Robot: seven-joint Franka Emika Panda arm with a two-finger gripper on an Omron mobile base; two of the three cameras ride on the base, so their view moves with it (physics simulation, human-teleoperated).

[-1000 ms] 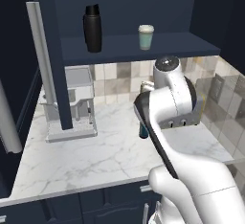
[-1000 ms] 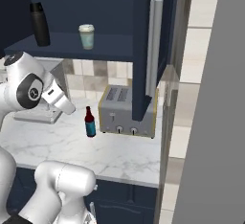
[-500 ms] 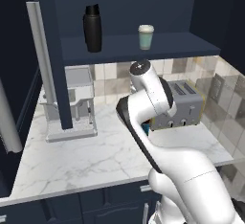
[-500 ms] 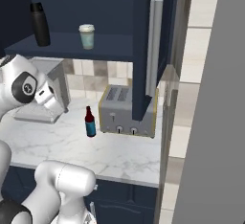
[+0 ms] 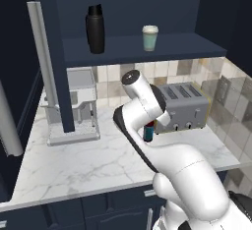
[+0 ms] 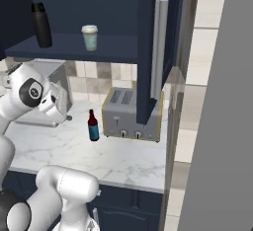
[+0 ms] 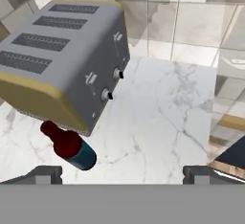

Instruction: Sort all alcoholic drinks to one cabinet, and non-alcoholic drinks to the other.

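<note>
A white marble worktop (image 5: 74,165) with grey veining runs along the front, over dark navy base cabinets. On it, near the middle, the dark red-brown glass bottle with a blue label (image 6: 93,125) stands upright just beside the front left corner of a grey four-slot toaster with yellow end panels (image 6: 129,114); in the hand view the bottle (image 7: 69,146) sits at the toaster's lower edge, and whether they touch cannot be told. To the left on the worktop is a pale grey coffee machine on a flat base (image 5: 74,107). Behind them the wall is tiled in beige, grey and brown squares (image 5: 172,69).

The white arm's gripper (image 7: 122,170) hangs above the worktop with its jaws spread wide and nothing between them; only the two dark fingertips (image 7: 45,173) rise at the bottom of the hand view, well apart.

Above, the dark navy wall cabinet with the wide shelf (image 5: 187,44) carries the tall matte black cylindrical flask (image 5: 95,29) at the left and the small pale teal cup with a white lid (image 5: 150,38) near the middle, well apart from each other. Its tall door with a long silver handle (image 6: 159,45) stands open.

Against the pictures of a second ago, the arm's wrist has swung from the right side of the left base view toward the middle and lower, closer to the bottle and toaster. The bottle, flask and cup stand where they did, and the jaws are as wide as before.
</note>
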